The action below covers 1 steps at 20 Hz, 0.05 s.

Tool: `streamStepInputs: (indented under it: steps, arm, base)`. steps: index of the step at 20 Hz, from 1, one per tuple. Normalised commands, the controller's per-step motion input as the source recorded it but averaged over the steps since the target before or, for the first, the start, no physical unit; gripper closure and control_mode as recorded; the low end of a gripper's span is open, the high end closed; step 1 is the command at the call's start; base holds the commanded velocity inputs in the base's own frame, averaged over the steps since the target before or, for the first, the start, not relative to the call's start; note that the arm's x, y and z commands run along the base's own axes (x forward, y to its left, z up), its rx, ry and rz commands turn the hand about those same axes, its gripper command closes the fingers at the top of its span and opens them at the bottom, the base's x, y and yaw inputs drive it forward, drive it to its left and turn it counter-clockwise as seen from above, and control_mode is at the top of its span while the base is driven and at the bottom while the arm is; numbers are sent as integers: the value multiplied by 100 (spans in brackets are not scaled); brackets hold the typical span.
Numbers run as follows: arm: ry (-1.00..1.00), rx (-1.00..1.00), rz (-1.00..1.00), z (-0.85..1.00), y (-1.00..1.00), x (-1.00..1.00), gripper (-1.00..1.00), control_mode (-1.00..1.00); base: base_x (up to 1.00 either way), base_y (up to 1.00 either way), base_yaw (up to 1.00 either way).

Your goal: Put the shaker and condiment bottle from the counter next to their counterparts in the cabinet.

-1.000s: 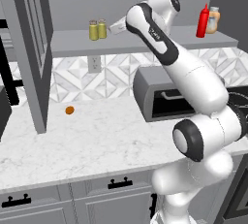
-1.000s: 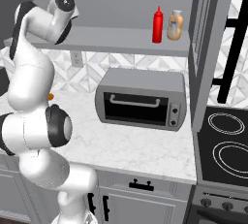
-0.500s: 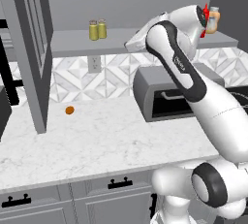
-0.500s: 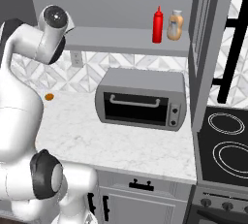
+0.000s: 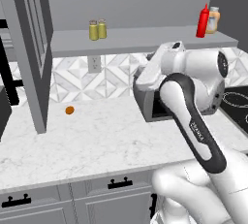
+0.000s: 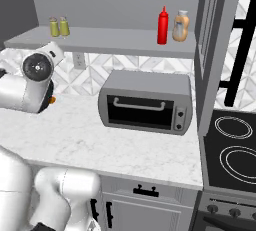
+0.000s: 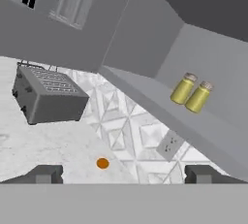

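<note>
— How many on the cabinet shelf?

— Two shakers touching at the left; one red condiment bottle and one orange-tan bottle far right. One orange ball sits on the counter.

— Your fingers?

— Spread wide, holding nothing (hand view).

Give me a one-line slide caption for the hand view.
Open end effector looks up at two shakers side by side on the cabinet shelf.

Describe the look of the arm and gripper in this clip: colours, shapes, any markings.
The arm is glossy white, built of rounded, bulbous segments with dark bands at the joints and a dark round end cap. No cables or legible markings show. In the hand view the gripper ends in two small, blocky dark grey fingertips.
</note>
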Motion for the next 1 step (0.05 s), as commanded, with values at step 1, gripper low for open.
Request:
streamStepInputs:
  steps: [1]
  arm:
    - [-3,-1,0,-71,0,-100,-100,-100]
  base:
    - [0,0,0]
